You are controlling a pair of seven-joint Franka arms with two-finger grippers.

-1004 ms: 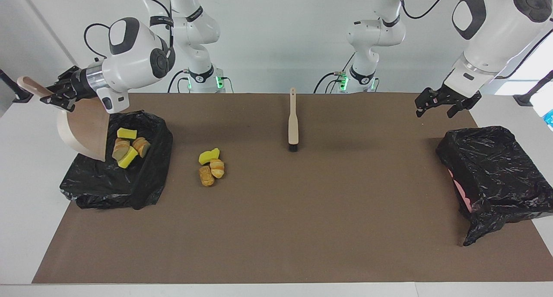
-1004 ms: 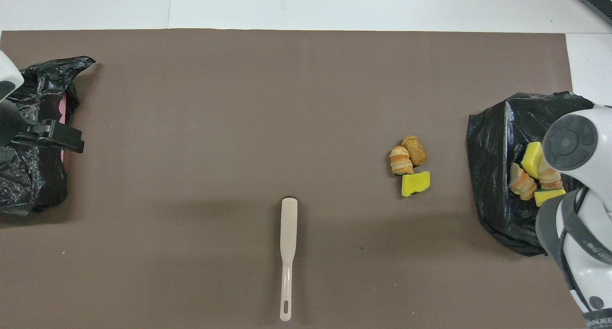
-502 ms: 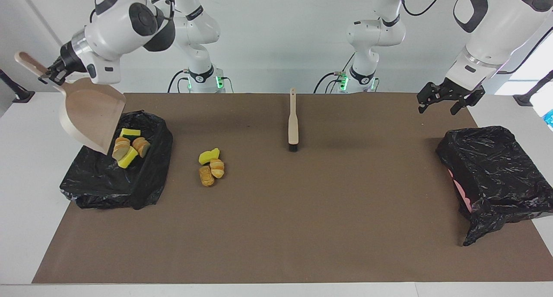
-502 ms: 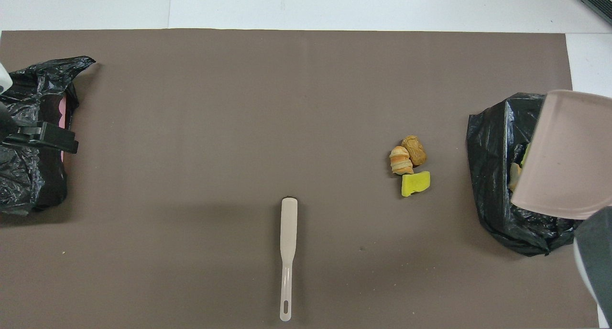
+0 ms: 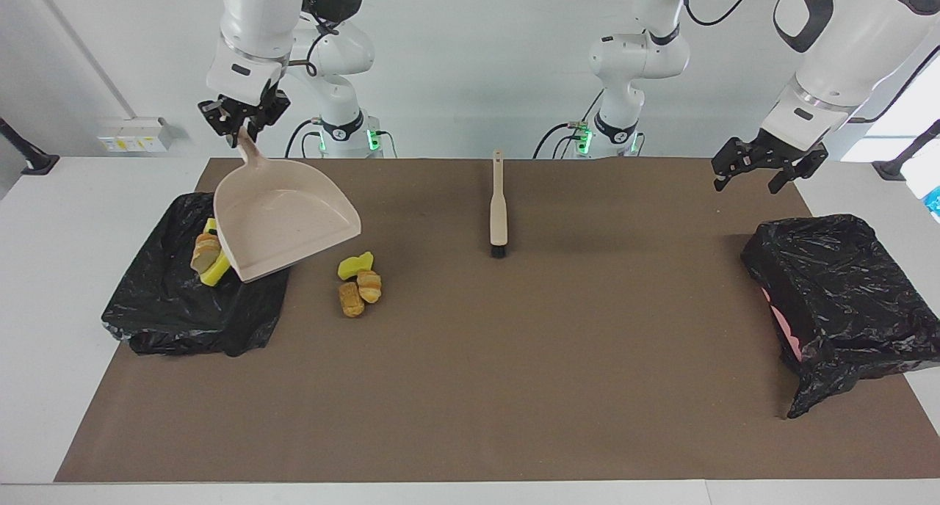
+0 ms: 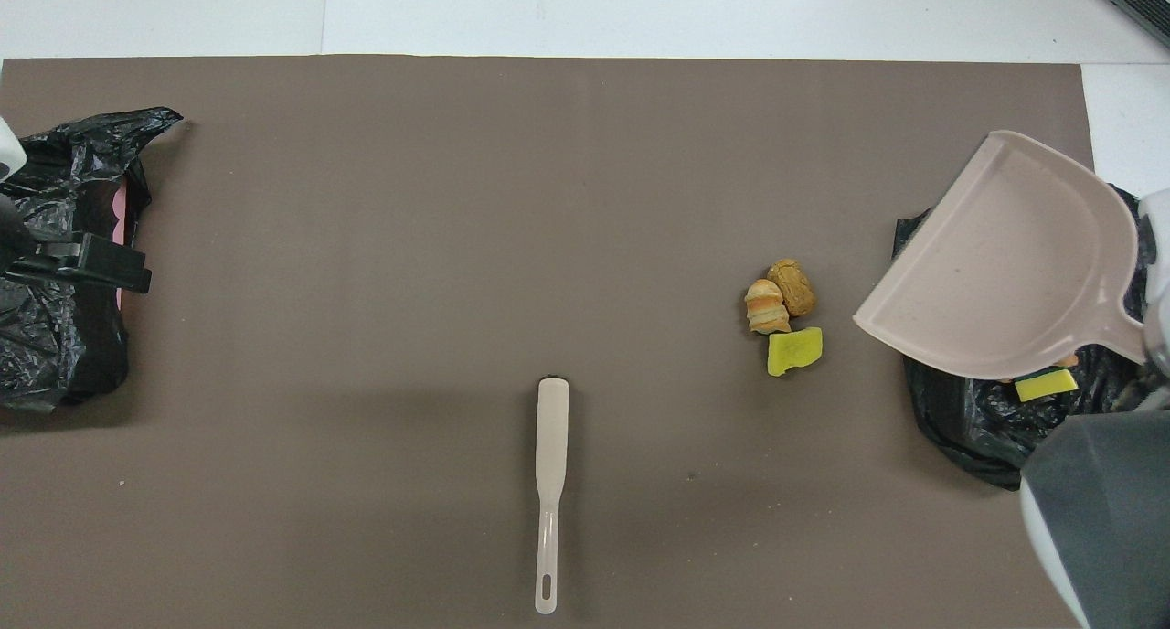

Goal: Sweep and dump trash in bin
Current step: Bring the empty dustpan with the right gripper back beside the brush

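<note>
The table (image 5: 470, 387) carried two black-lined bins: one at the right of the facing view (image 5: 837, 299), and one at its left (image 5: 169, 307), already holding several trash pieces (image 5: 205, 255). Within the last second the dustpan (image 5: 286, 222) had swung up from its tipped pouring pose over that bin and levelled out, empty, above the bin's edge. That suggested one load was dumped and the pan was heading back for more. Three scraps (image 5: 358, 281) lay on the table just beside that bin, unswept. The brush (image 5: 499, 208) lay upper centre, untouched. The right claw (image 5: 242, 120), hanging at a tilt at upper left, was clenched on the dustpan's handle. The left claw (image 5: 764, 169) waited released, upper right, above the other bin.
</note>
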